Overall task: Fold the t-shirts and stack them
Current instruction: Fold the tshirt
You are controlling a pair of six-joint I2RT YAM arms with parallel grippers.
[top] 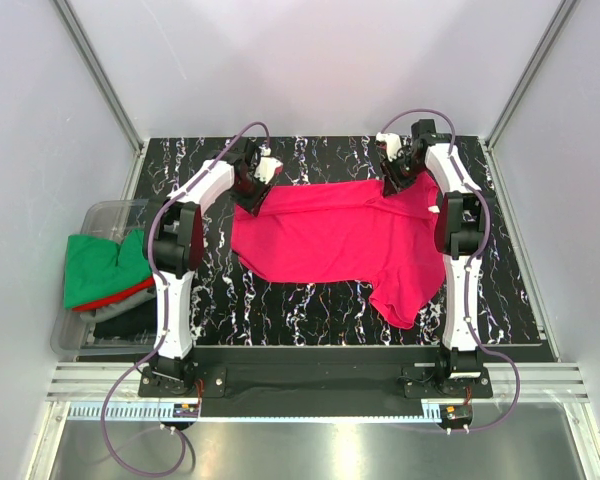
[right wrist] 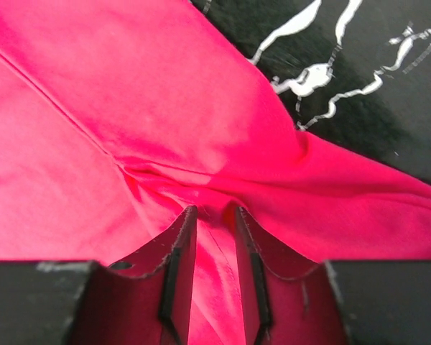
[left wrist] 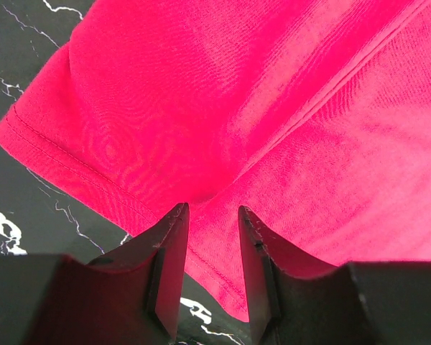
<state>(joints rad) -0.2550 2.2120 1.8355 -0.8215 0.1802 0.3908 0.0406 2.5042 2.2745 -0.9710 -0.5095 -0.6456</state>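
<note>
**Crimson t-shirt** (top: 330,235): lies spread across the middle of the black, white-veined worktop (top: 310,310). Its body runs left to right. One sleeve lobe drops toward the lower right of the overhead view.

**Left gripper** (top: 252,185): sits at the shirt's upper left corner. In the left wrist view its jaws are parted over a raised ridge of the cloth just inside the stitched hem, and bare worktop shows to the left.

**Right gripper** (top: 395,180): sits at the shirt's upper right corner. In the right wrist view its jaws are closing on bunched cloth, with creases running in toward the fingertips.

**Clear plastic bin** (top: 100,208): stands at the left edge of the worktop, well apart from the spread shirt.
- A green t-shirt (top: 100,262) lies on top.
- The edge of a red t-shirt (top: 120,297) shows beneath it.
- A dark t-shirt (top: 120,322) lies lowest.

**Obstructions:**
- The left arm (top: 175,290) stands between the bin and the spread shirt, and covers the bin's right side.
- The right arm (top: 460,230) crosses the shirt's right edge.
- Purple cables (top: 130,440) loop from both bases at the bottom of the frame.
</note>
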